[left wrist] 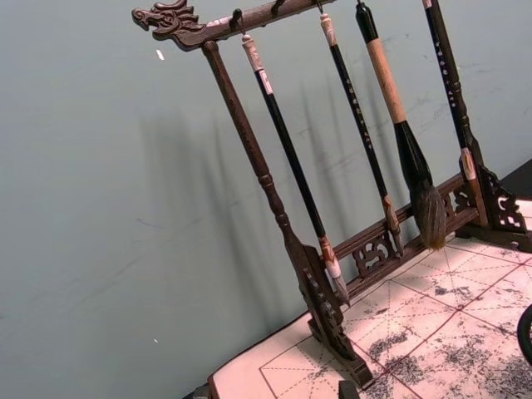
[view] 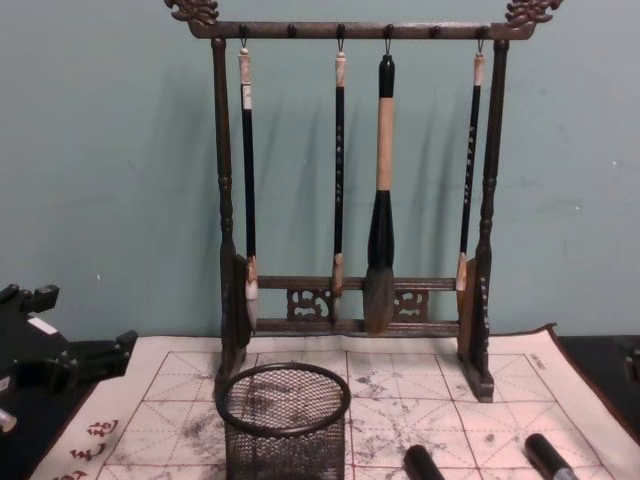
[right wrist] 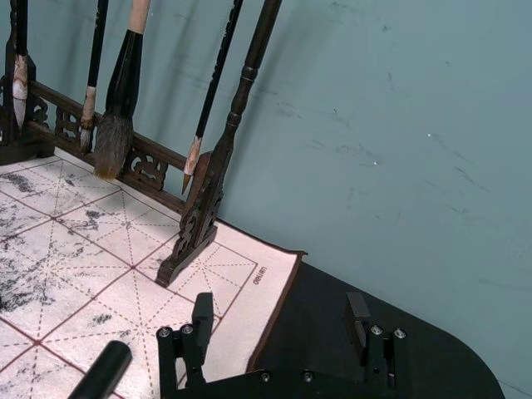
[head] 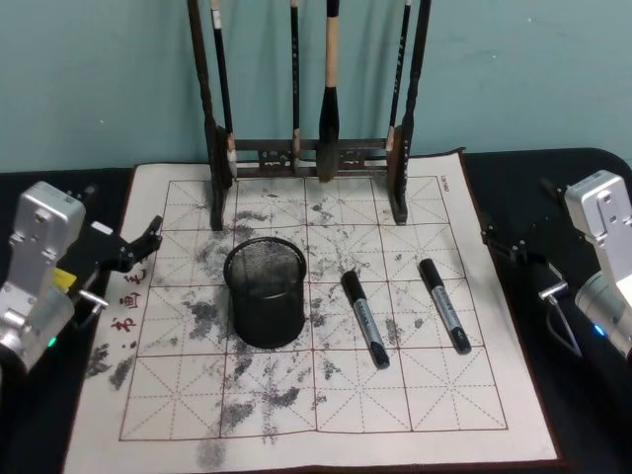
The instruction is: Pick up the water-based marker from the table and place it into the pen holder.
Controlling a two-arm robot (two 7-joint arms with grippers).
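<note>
In the head view, the holder [head: 263, 318] stands upright on the mat [head: 326, 400], left of its middle. A marker [head: 364, 318] lies flat just right of the holder without touching it, its cap toward the rack [head: 306, 150]. A second marker [head: 443, 304] lies farther right, roughly parallel to the first. The rack stands along the mat's far edge with four brushes [head: 331, 109] hanging from it. The left gripper [head: 121, 212] hovers at the mat's left edge and the right gripper [head: 518, 211] over the dark table [head: 592, 168] right of the mat. Both are well apart from the markers.

The left wrist view looks at the rack's post, the hanging brushes and the mat's far corner. A sliver of the holder's rim shows at the picture's edge. Two dark fingertips [left wrist: 349, 388] peek in, set wide apart with nothing between them.

In the right wrist view, that gripper's fingers [right wrist: 202, 314] are spread wide and hold nothing. They hang above the mat's corner and the table, and a marker's black end lies near.

In the chest view, the holder stands before the rack with both marker caps to its right. The left gripper is spread at the left edge, empty.
</note>
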